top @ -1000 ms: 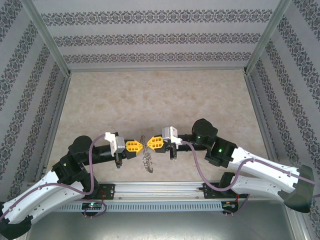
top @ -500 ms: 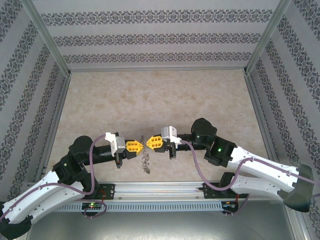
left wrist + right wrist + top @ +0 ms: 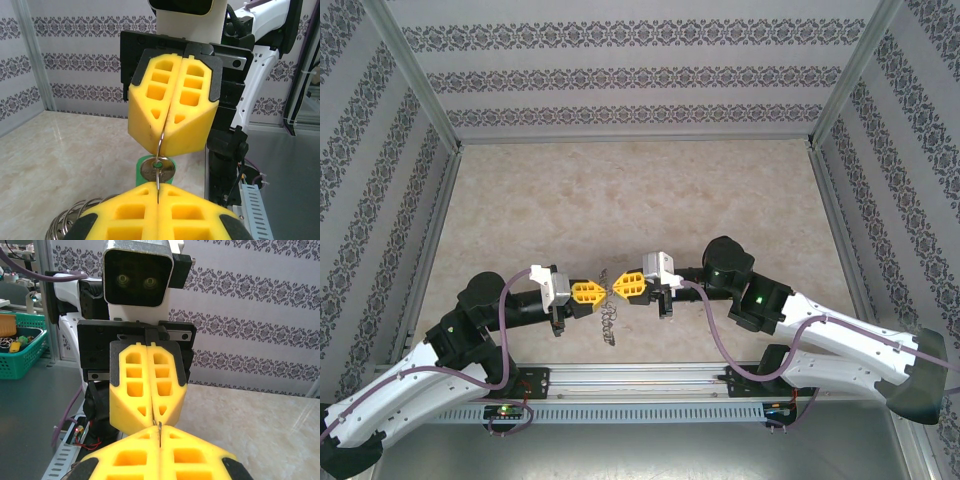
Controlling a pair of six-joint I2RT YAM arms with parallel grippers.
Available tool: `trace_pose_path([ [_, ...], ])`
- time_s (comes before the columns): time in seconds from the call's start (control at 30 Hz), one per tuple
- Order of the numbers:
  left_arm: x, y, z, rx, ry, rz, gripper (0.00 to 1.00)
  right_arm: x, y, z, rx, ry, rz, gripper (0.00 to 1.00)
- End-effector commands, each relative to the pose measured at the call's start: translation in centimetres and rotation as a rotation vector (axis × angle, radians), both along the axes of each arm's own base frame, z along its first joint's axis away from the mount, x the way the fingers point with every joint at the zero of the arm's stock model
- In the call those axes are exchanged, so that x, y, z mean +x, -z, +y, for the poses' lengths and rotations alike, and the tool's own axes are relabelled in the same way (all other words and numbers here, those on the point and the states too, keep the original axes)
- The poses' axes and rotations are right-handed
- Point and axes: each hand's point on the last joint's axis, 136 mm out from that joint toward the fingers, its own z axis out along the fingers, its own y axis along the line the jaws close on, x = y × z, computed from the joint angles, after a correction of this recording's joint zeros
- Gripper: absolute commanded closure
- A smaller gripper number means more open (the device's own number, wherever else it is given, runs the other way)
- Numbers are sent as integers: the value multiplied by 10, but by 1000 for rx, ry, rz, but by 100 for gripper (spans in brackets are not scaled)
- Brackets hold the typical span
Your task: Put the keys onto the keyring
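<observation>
Top external: left claw (image 3: 603, 292) and right claw (image 3: 616, 289) clamped on keyring (image 3: 608, 322); it hangs about as long as before.

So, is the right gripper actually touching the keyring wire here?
Touching. The left wrist view shows the keyring wire coming straight out of the seam between the shut yellow fingers of the right gripper, pinched with no gap.

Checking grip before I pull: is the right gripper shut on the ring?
Shut on it: the right gripper has its yellow fingers pressed together with no gap, and the ring's wire leaves their seam.
</observation>
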Motion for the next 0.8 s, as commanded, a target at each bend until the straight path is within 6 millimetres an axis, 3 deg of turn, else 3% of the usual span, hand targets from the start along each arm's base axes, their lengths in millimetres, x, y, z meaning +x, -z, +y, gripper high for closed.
trace_pose_path([
  [0.0,-5,-22,1,-76,14,-60,100,-9,-19,0,49,-33,-36,100],
  [0.77,-5,-23,2,-80,8,-61,100,-8,-15,2,38,-33,-28,100],
])
